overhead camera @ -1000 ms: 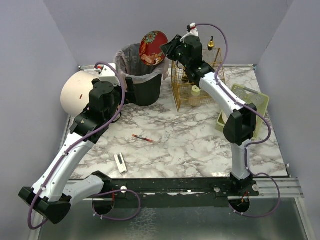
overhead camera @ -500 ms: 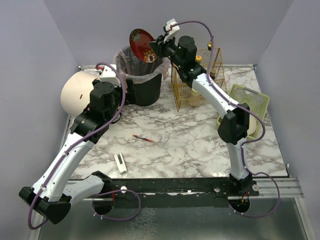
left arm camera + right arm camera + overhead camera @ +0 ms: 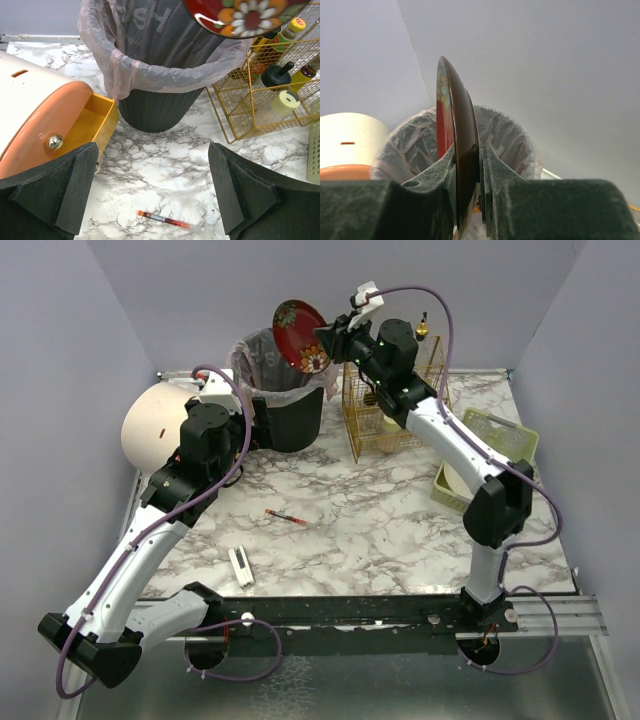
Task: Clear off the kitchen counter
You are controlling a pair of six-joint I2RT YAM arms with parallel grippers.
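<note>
The right tool is clamped narrow on the rim of a glossy red plate with a painted flower pattern, held on edge. Over the last second the plate swung from the far-right lip of the dark ribbed bin with a clear plastic liner out across its mouth, then back up and right. It now hangs above the bin's rim, clear of the white marble-patterned desk with grey veins that spreads in front of both arms. So that dish is off the desk, but not yet set down anywhere.

The left tool stands wide and empty, hovering near the bin. A thin red-and-clear pen-like stick and a small white oblong piece lie on the desk.

Through the liner, pale letters "SH" show on the bin, possibly the end of a longer word.
</note>
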